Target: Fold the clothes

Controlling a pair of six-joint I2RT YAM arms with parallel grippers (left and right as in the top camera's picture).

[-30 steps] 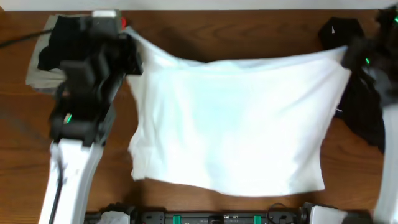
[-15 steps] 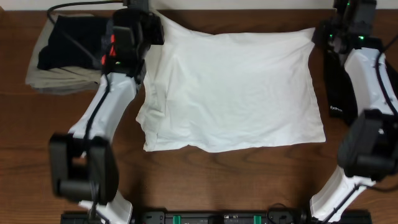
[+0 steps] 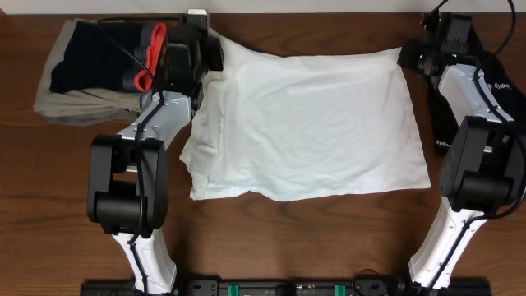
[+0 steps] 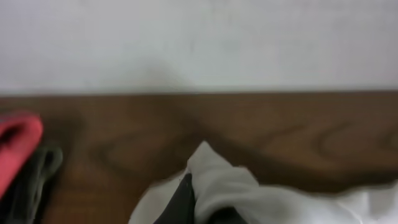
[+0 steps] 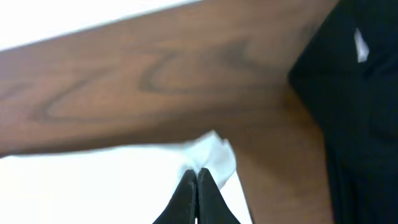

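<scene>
Right in the middle of the brown surface [image 3: 271,238] lies the white shirt [image 3: 312,123]. It is spread flat with some wrinkles, and its edge at 9 o'clock is bunched into a few layers.

The left gripper [image 3: 215,51] is at the shirt's 11 o'clock corner. The left wrist view is blurry, but the dark fingers [image 4: 185,202] seem to be squeezed tight on a peak of white cloth. The peak is held up well above the wood.

The right gripper [image 3: 408,57] is at the shirt's 1 o'clock corner. In the right wrist view its two fingers [image 5: 188,202] are pressed together, with the tip of the shirt's corner pinched between them.

Both corners are near the far edge of the surface, up at 12 o'clock. A folded stack [image 3: 82,78] of clothes sits at 10 o'clock, just beside the left arm. A black top [image 3: 437,119] lies at 2 o'clock, partly under the right arm.
</scene>
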